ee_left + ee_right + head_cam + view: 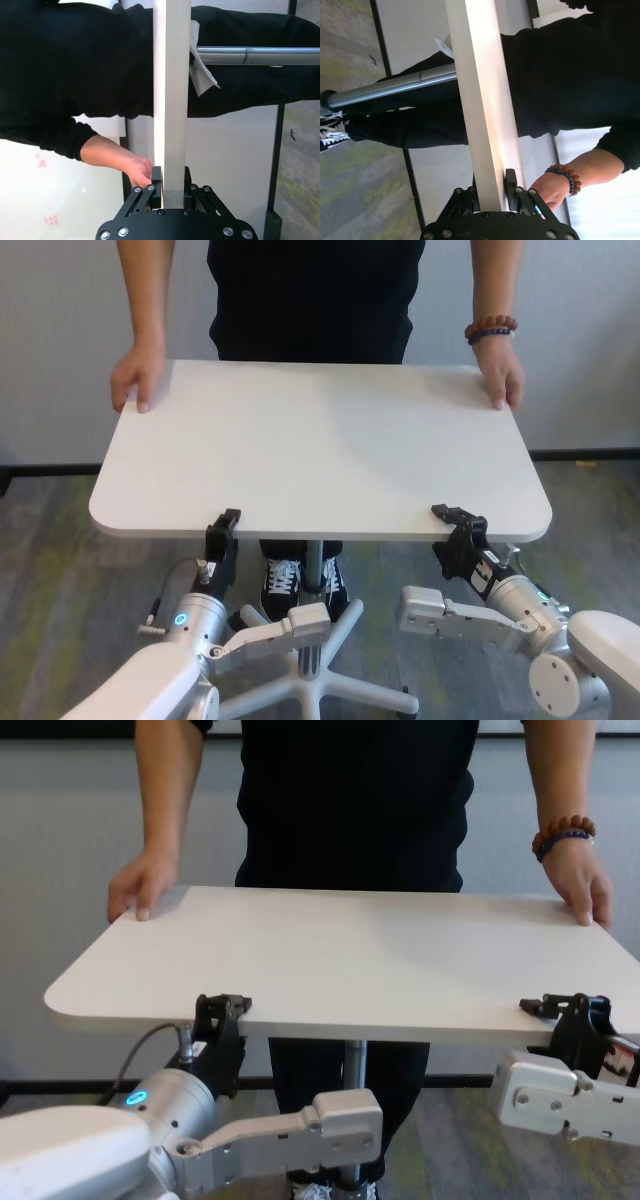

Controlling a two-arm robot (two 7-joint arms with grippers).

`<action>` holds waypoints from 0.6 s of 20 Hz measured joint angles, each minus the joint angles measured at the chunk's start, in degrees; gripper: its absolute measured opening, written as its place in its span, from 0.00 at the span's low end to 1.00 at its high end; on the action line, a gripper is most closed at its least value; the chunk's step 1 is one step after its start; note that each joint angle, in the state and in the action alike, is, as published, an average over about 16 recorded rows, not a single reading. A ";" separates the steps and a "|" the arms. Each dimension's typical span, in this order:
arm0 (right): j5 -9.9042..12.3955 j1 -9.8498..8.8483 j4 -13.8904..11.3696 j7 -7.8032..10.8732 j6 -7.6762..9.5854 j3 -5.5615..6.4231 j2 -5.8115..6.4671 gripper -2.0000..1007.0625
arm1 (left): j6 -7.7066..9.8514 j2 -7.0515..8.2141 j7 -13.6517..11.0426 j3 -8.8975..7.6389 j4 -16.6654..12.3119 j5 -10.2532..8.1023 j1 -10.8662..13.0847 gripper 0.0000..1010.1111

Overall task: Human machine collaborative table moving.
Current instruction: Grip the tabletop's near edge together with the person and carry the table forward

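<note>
The off-white table (320, 450) stands between me and the human (315, 300), who is in black and holds its two far corners with both hands. A beaded bracelet (490, 330) is on the wrist at the right. My left gripper (224, 525) is shut on the table's near edge, left of the middle. My right gripper (455, 520) is shut on the near edge towards the right corner. In the left wrist view the edge (172, 100) runs between the gripper's (171, 187) jaws. The right wrist view shows the same edge (480, 100) between the other gripper's jaws. The grey pole (313, 565) is under the middle.
The pole ends in a white star-shaped base (330, 690) on the grey carpet between my arms. The person's black-and-white sneakers (300, 580) stand just behind it. A pale wall (60, 340) with a dark skirting closes the space behind the person.
</note>
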 joint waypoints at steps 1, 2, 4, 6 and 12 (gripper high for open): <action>0.04 0.11 0.28 -0.05 -0.08 -0.07 -0.05 0.26 | -0.03 -0.16 0.14 0.10 0.42 -0.06 -0.15 0.23; 0.08 0.21 0.56 -0.09 -0.16 -0.14 -0.10 0.26 | -0.06 -0.31 0.27 0.19 0.81 -0.11 -0.27 0.23; 0.16 0.39 1.06 -0.15 -0.28 -0.28 -0.19 0.26 | -0.12 -0.58 0.50 0.38 1.54 -0.22 -0.51 0.23; 0.24 0.56 1.51 -0.16 -0.37 -0.40 -0.28 0.26 | -0.18 -0.83 0.70 0.55 2.18 -0.32 -0.70 0.23; 0.48 1.08 2.81 -0.08 -0.57 -0.76 -0.56 0.27 | -0.24 -1.37 1.07 0.98 3.58 -0.59 -1.12 0.23</action>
